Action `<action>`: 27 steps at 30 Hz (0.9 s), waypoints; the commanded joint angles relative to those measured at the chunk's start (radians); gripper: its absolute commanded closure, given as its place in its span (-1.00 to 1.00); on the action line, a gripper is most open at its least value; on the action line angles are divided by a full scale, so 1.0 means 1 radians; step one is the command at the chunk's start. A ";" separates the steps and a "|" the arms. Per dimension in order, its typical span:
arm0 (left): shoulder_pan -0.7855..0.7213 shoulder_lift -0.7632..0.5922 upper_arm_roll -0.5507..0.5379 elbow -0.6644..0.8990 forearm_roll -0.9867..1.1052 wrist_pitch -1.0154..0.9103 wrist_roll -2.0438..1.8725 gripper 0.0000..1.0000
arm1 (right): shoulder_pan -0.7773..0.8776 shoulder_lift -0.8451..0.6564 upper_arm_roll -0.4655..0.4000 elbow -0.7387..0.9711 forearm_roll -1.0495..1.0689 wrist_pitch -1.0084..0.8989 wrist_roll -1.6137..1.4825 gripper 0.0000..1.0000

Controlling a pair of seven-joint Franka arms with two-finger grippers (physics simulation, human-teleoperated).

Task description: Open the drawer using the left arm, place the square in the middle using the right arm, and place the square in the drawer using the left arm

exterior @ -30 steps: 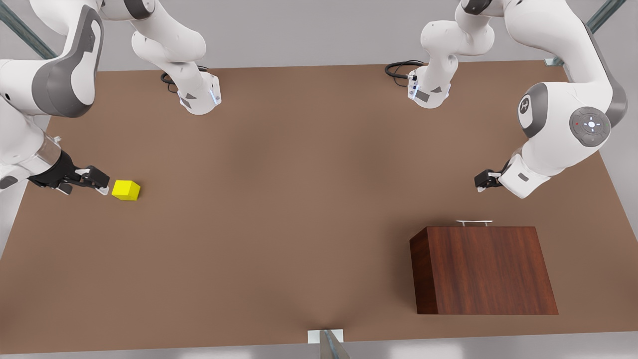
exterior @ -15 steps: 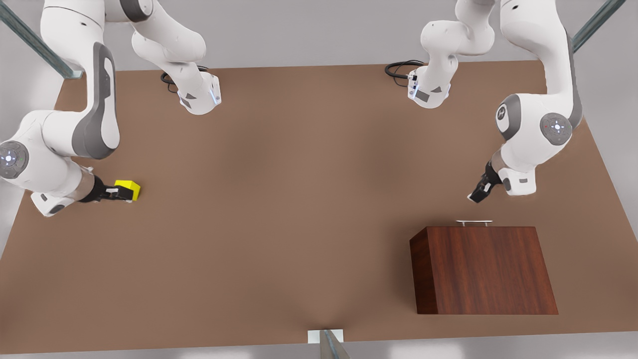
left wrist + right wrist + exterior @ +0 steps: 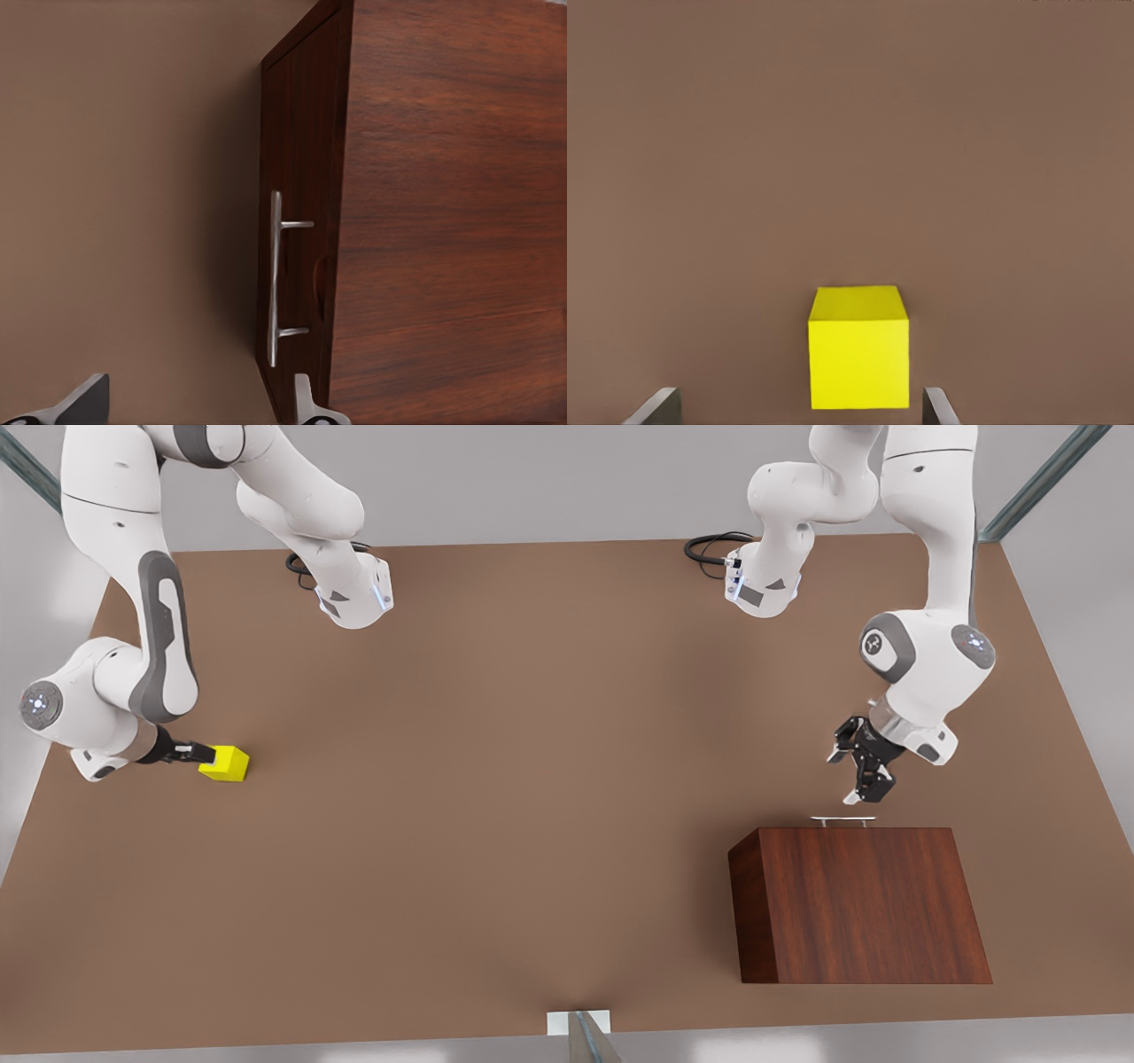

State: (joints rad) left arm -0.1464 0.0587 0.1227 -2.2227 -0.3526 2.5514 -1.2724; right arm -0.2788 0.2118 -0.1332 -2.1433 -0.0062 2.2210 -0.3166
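Both grippers have just closed in: the left gripper (image 3: pixel 858 775), fingers spread, now hangs just short of the shut drawer's handle (image 3: pixel 842 820), while the right gripper (image 3: pixel 197 755), spread wide, brackets the yellow cube (image 3: pixel 225 763), ungrasped.

Closed drawer (image 3: pixel 297 221) (silver handle (image 3: pixel 275 279))

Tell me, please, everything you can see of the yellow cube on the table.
The yellow cube is small, bright, plain and matte, with sharp edges. It sits flat and upright on the brown tabletop, at the front view's left, far from the wooden box. The right gripper is low beside it, its open fingers flanking the cube with gaps on both sides.
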 commanded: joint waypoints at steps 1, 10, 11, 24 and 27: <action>-0.013 0.004 0.000 0.000 -0.008 0.006 0.007 -1.00 | -0.002 0.012 -0.002 0.002 0.000 0.003 -0.001 -1.00; -0.006 0.070 0.000 -0.015 -0.012 0.047 0.088 -1.00 | 0.015 0.132 -0.051 -0.004 0.000 0.034 -0.085 -1.00; -0.004 0.073 0.000 -0.014 -0.012 0.049 0.088 -1.00 | 0.015 0.141 -0.052 -0.006 0.000 0.036 -0.090 -1.00; 0.022 0.110 0.031 -0.008 -0.026 0.092 0.119 -1.00 | 0.020 0.212 -0.062 -0.021 0.000 0.126 -0.101 -0.96; 0.022 0.112 0.041 -0.006 -0.025 0.092 0.119 -1.00 | 0.027 0.224 -0.062 -0.021 0.008 0.144 -0.098 -0.86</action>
State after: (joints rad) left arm -0.1211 0.1755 0.1641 -2.2263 -0.3759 2.6430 -1.1535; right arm -0.2516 0.4357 -0.1948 -2.1645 0.0015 2.3642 -0.4142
